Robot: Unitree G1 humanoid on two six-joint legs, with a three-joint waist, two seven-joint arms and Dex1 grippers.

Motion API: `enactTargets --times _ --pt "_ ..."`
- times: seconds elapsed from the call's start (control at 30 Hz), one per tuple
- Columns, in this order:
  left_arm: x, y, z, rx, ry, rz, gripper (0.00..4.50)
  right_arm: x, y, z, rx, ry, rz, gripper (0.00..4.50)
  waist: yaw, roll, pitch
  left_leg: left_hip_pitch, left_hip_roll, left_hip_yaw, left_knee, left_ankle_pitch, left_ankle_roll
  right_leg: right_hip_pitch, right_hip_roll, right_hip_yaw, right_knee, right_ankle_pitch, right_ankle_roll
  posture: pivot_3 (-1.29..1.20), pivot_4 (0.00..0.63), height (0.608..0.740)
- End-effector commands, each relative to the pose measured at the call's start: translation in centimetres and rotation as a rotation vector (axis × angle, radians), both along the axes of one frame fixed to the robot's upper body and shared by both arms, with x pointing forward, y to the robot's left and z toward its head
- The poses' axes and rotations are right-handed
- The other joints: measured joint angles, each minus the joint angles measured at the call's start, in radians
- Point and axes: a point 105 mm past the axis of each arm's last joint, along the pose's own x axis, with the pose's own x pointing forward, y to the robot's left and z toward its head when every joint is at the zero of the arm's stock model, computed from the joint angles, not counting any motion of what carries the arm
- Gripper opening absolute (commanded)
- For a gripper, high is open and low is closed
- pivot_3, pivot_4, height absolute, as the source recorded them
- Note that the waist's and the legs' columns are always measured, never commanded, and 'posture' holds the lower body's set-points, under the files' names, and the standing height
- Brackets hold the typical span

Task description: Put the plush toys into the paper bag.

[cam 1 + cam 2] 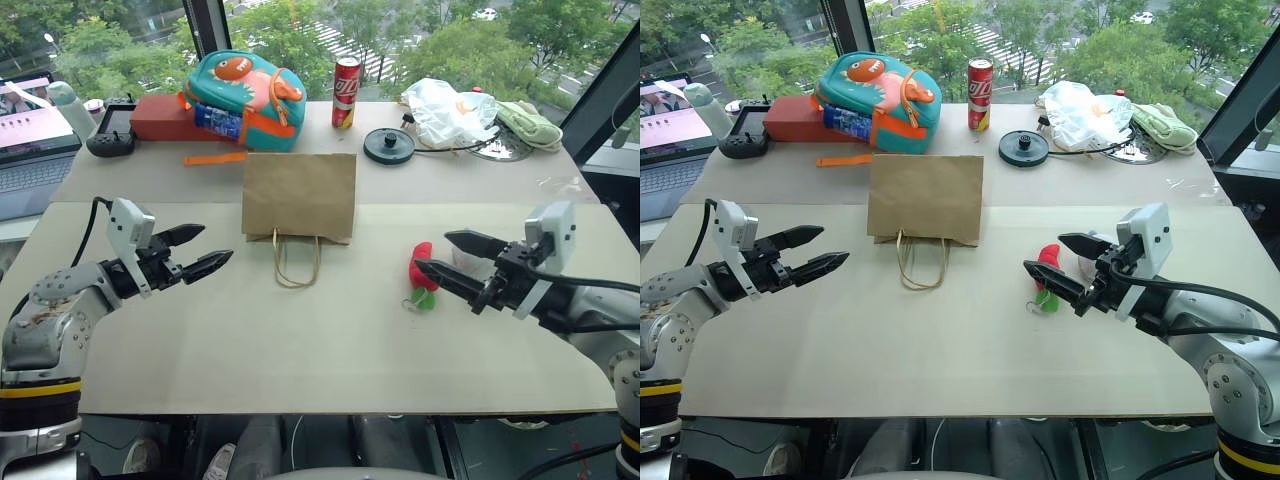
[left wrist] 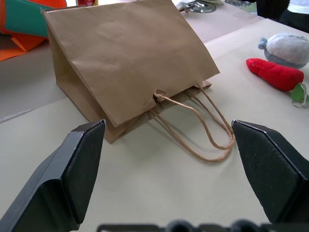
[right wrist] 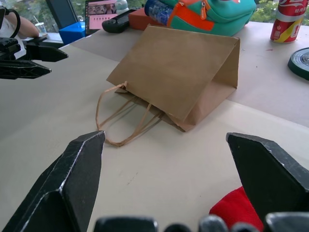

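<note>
Hovering over the desk (image 1: 330, 370), both tools are spread wide with nothing in them. The left tool (image 1: 200, 250) sits at the left middle of the head view, fingers aimed toward the centre, well apart from the paper bag (image 1: 299, 195). The right tool (image 1: 448, 258) is at the right middle, pointing inward, its lower finger well above the red plush toy (image 1: 422, 268) with the green bit at its end, not touching it. The grey-white fuzzy ball (image 2: 288, 48) lies right next to the red one, on the side away from the bag.

That bag is lying flat in the centre of the frame, cord handles (image 1: 297, 262) trailing toward the near edge. Further back, upper part of the frame: a teal-and-orange backpack (image 1: 245, 95), a red can (image 1: 346, 93), a white plastic bag (image 1: 447, 112) and a laptop (image 1: 30, 125) at far left.
</note>
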Motion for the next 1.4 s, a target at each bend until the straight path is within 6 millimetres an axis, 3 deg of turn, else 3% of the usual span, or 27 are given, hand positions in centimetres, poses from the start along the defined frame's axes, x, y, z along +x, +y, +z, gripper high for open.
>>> enactTargets --times 0.03,0.23,0.37,0.43,0.57,0.73,0.83,0.97,1.23,1.4 --pt "0.0 0.1 1.4 -0.020 -0.058 -0.003 4.50 -0.2 0.3 1.0 0.000 -0.062 0.010 4.46 0.000 0.000 0.000 0.000 0.000 0.000 0.000 0.000 0.000 0.000 0.000 0.000 0.000 0.000 0.000 0.00 0.150 0.739" --pt "0.0 -0.2 1.1 -0.004 -0.053 -0.024 4.50 -0.3 0.5 0.8 0.001 -0.056 0.011 4.46 0.000 0.000 0.000 0.000 0.000 0.000 0.000 0.000 0.000 0.000 0.000 0.000 0.000 0.000 0.000 0.00 0.150 0.739" --pt "0.3 -1.1 -0.1 0.165 -0.097 -0.185 4.50 -0.5 0.8 0.7 0.007 -0.050 0.010 4.46 0.001 0.000 0.000 0.000 0.000 0.000 0.000 0.000 0.000 0.000 0.000 0.000 0.000 0.000 0.000 0.00 0.150 0.739" --pt "1.0 -1.4 -0.6 0.330 -0.197 -0.269 4.50 -0.5 1.0 0.7 0.007 -0.049 0.012 4.46 0.004 0.000 0.000 0.000 0.000 0.000 0.000 0.000 0.000 0.000 0.001 0.000 0.001 0.000 0.000 0.00 0.150 0.739" --pt "3.5 -2.7 0.3 0.546 -0.430 -0.364 4.50 -0.6 1.3 0.6 -0.002 -0.055 0.003 4.46 0.013 0.000 0.000 0.000 0.000 0.000 0.001 0.000 0.000 0.001 0.001 0.000 0.000 0.000 -0.001 0.00 0.150 0.739" --pt "6.1 -5.3 1.1 0.663 -0.646 -0.452 4.50 -1.1 1.6 0.6 0.001 -0.063 -0.015 4.46 0.027 0.000 0.000 -0.001 -0.001 0.000 0.002 0.000 0.000 0.001 0.001 0.000 -0.001 0.001 -0.001 0.00 0.150 0.739" --pt "6.6 -6.8 0.1 0.756 -0.728 -0.517 4.50 -1.5 1.8 0.6 -0.002 -0.069 -0.025 4.46 0.028 0.000 0.000 -0.003 -0.001 0.000 0.002 0.000 0.001 0.000 0.000 0.000 -0.001 0.000 0.000 0.00 0.150 0.739" --pt "7.2 -7.9 -0.9 0.791 -0.743 -0.549 4.50 -1.8 2.1 1.0 -0.003 -0.084 -0.037 4.46 0.022 0.000 0.000 -0.004 -0.001 0.000 0.002 -0.001 0.001 0.000 0.001 0.000 0.000 0.001 0.000 0.00 0.150 0.739" --pt "8.1 -8.9 -0.4 0.759 -0.780 -0.508 4.50 -2.2 2.3 1.3 -0.001 -0.098 -0.060 4.46 0.024 0.000 0.000 -0.003 -0.001 -0.001 0.006 -0.001 0.001 0.000 0.001 0.000 0.003 0.000 0.000 0.00 0.150 0.739" --pt "8.0 -9.1 -0.3 0.735 -0.780 -0.513 3.26 -2.3 2.3 1.2 0.002 -0.092 -0.066 4.50 0.024 0.000 0.000 -0.003 -0.001 -0.001 0.006 -0.001 0.001 0.000 0.001 0.000 0.003 0.000 0.000 0.00 0.150 0.739"
